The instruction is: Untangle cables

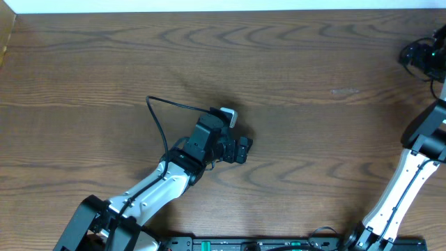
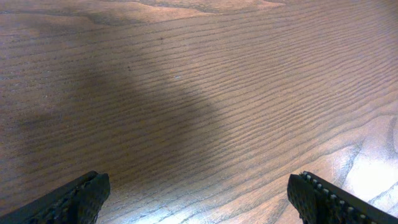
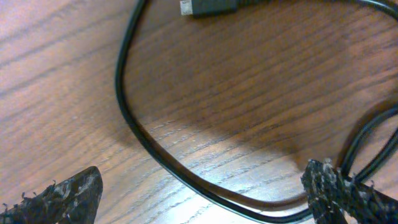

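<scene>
Wide-open left gripper (image 2: 199,186) idle, right gripper (image 3: 202,186) wide above thin black rubbery cable (image 3: 118,81); its four-o'clock strand could snag a fingertip (image 3: 329,183).

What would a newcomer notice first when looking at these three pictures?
A black cable loops across the table in the right wrist view, its plug end at the top edge, under the open right tool. In the overhead view the left arm stretches toward the middle, left tool open too.

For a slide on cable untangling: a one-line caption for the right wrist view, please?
Open right gripper over a black cable looped on the wooden table, plug end at top.
</scene>
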`<state>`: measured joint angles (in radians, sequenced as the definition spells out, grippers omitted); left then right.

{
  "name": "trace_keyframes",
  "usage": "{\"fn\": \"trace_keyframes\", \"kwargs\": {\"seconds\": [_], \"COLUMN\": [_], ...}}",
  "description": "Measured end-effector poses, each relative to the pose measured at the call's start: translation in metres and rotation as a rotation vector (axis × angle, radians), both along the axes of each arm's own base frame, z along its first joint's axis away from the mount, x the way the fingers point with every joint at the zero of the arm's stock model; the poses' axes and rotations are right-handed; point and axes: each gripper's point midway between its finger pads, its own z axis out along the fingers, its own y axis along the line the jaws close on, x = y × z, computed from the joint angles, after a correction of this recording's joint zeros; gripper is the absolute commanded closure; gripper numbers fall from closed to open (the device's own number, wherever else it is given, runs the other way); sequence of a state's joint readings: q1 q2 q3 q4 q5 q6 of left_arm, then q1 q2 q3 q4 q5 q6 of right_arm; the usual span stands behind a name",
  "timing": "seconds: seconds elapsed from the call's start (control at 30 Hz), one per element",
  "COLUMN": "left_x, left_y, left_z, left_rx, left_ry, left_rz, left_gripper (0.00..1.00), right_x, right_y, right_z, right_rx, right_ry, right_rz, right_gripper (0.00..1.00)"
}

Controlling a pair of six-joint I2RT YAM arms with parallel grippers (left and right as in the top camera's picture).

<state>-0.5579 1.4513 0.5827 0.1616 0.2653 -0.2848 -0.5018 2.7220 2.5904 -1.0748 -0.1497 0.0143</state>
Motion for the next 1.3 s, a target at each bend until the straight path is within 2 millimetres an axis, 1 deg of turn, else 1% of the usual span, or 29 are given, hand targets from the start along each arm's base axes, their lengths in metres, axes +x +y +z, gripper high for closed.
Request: {"fn": "trace_keyframes", "kwargs": {"seconds": [0.3,0.57,0.93,1.1,1.3], "left_x": [0.004,0.007,0.009,0.009,0.009], "left_y": [-0.003,-0.005,-0.006,-0.006,-0.006], "left_z": [0.005,0.009,0.011,0.011,0.011], "left_rx": [-0.016,-0.029,-0.036,-0.035,-0.035], "left_ry": [-0.025,-0.044,-0.053,-0.053,-0.053], "left_rz": [0.0,0.0,-0.002,-0.002,-0.002], "left_gripper": [0.03,0.03,0.03,0.03,0.03], "right_x": [0.003,-0.007,-0.012,-0.008,-0.004], "right_y": [0.005,-0.012,-0.018,-0.015,-0.01], "right_z": [-0.002,-0.001,0.0,0.0,-0.005], "right_rx": [-0.125,-0.231,-0.282,-0.293,-0.304], "right_ry": [0.062,0.121,0.155,0.154,0.155], "right_rz": [0.001,-0.014,0.012,0.043,0.058], "right_gripper": [0.01,0.01,0.01,0.01,0.01]}}
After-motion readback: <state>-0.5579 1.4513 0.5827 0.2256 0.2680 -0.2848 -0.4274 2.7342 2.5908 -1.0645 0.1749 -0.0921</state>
